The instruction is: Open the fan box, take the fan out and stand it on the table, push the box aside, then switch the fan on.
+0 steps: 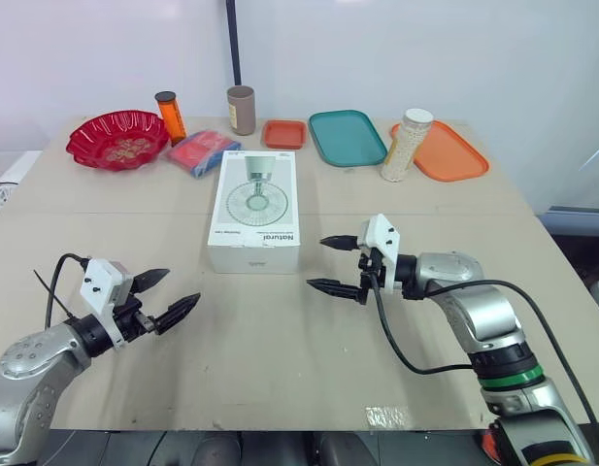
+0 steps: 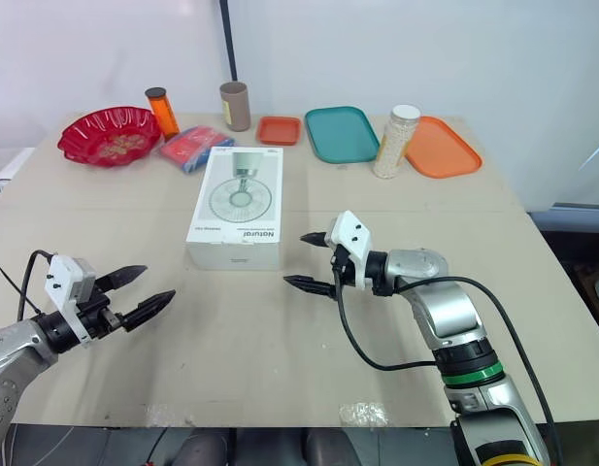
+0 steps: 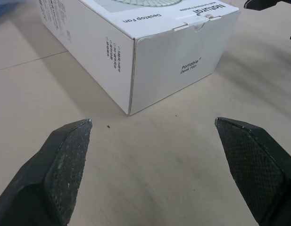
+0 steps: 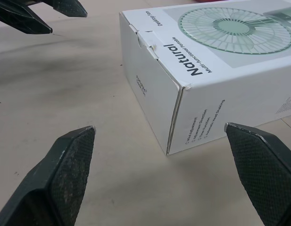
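Lying closed on the desk (image 1: 280, 330), the fan box (image 1: 253, 209) has left pincer (image 1: 181, 287) at 7 o'clock, right pincer (image 1: 316, 262) at 4, both wide open, empty. Pulling its flap (image 3: 196, 26) may slide it.

Silver arms (image 1: 479, 316), black cables (image 1: 391, 342), black-fingered grippers (image 1: 183, 285) (image 1: 316, 262)

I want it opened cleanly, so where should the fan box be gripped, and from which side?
Pinch the tuck flap atop the near end face of the fan box, coming from the robot's side: the box lies flat and shut, with that flap facing the robot.
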Action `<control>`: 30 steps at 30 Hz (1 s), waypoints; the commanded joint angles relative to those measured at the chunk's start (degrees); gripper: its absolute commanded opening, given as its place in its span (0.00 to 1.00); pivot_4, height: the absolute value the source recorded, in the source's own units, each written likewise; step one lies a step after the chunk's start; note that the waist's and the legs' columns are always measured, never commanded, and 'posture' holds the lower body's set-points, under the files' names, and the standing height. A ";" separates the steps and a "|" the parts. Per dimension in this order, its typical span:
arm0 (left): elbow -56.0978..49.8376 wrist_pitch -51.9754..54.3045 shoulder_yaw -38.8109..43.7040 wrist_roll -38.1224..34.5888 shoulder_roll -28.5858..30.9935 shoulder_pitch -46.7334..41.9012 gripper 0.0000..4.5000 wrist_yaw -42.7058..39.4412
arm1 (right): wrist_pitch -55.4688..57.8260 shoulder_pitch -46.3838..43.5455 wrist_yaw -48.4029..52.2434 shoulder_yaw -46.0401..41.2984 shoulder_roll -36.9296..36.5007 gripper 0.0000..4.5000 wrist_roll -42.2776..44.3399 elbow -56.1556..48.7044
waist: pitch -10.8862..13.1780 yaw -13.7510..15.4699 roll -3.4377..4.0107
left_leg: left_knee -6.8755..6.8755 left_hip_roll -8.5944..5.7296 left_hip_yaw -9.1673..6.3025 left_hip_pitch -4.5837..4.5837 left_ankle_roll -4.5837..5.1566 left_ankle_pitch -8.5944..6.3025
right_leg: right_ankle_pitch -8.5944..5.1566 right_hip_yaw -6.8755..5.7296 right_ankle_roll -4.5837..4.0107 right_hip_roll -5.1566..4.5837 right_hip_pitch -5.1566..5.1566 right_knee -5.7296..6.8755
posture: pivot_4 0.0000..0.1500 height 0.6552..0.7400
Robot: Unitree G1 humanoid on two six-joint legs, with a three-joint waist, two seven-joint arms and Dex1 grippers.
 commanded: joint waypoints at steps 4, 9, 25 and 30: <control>0.69 -2.12 2.66 3.07 1.33 1.45 0.99 1.40 | -3.50 -1.27 1.63 0.72 0.84 1.00 -0.66 1.44 | 0.00 -0.01 0.00 | 0.00 0.00 0.00 0.00 0.00 0.00 | 0.00 0.00 0.00 0.01 0.00 0.00 | 1.00 1.00; -0.86 -2.22 2.36 3.28 0.80 2.43 0.99 1.69 | -4.78 -2.70 2.21 0.87 1.68 1.00 -1.29 3.91 | 0.00 -0.05 0.01 | -0.01 0.02 0.00 0.01 0.00 0.00 | 0.00 0.01 -0.01 0.02 -0.01 0.01 | 1.00 1.00; -3.10 -0.42 5.72 -0.48 0.75 2.58 0.99 2.76 | -5.97 -5.29 2.71 0.84 3.41 1.00 -1.57 6.92 | 0.00 -0.01 0.01 | -0.01 0.02 0.01 0.01 0.00 0.00 | 0.01 0.00 -0.01 0.00 -0.01 0.01 | 1.00 1.00; -2.93 5.16 6.55 -9.72 4.22 -11.61 0.67 3.35 | -1.82 -8.67 0.90 0.01 4.11 1.00 -0.66 5.81 | 0.01 0.06 0.00 | 0.00 0.02 -0.01 -0.02 -0.01 0.00 | 0.01 -0.03 -0.01 0.00 -0.02 0.03 | 1.00 1.00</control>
